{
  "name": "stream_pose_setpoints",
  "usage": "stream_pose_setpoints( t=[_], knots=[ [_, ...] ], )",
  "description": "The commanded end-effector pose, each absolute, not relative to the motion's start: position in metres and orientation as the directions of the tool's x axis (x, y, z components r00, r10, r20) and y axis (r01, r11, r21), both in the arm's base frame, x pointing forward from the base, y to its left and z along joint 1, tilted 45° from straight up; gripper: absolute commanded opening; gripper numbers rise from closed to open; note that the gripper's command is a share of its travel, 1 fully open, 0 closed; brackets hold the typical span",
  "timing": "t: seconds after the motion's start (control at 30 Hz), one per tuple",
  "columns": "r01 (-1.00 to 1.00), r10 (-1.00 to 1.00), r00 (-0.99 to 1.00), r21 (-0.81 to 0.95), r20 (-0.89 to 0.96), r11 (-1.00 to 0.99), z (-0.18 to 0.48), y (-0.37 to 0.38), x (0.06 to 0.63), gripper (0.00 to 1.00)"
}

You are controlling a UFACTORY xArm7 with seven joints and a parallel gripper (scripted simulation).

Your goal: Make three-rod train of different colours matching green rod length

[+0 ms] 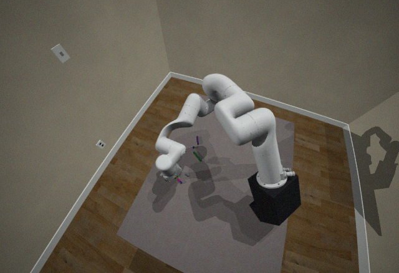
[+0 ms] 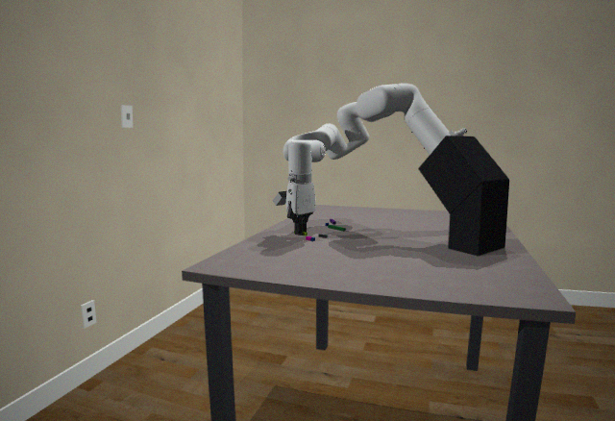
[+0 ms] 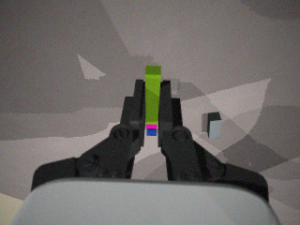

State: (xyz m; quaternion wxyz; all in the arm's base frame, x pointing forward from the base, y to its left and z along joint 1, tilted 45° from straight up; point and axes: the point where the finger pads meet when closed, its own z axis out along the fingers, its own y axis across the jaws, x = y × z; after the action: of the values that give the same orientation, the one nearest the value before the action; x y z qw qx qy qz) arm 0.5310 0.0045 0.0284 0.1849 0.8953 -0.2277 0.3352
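Observation:
In the wrist view my gripper is shut on the lime rod, which runs lengthwise between the fingers, low over the table. At its near end I see the magenta rod and then the blue rod, in line with it. In the top view the gripper stands at the table's left side, with the magenta and blue rods beside it. The green rod lies farther back. In the exterior view the gripper reaches down to the table, with the magenta rod next to it.
A grey rod lies right of the gripper in the wrist view. A purple rod lies behind the green rod, with a small blue piece between them. The arm's black base stands at the right. The table's left edge is near.

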Motion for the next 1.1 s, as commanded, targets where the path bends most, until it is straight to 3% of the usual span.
stream_pose_setpoints(
  t=[0.0,1.07],
  knots=[
    [-0.529,-0.282,0.671,0.177,0.685,-0.83,0.0295,0.0063,0.5312,0.04],
    [-0.529,-0.282,0.671,0.177,0.685,-0.83,0.023,0.0019,0.536,0.04]
  ],
)
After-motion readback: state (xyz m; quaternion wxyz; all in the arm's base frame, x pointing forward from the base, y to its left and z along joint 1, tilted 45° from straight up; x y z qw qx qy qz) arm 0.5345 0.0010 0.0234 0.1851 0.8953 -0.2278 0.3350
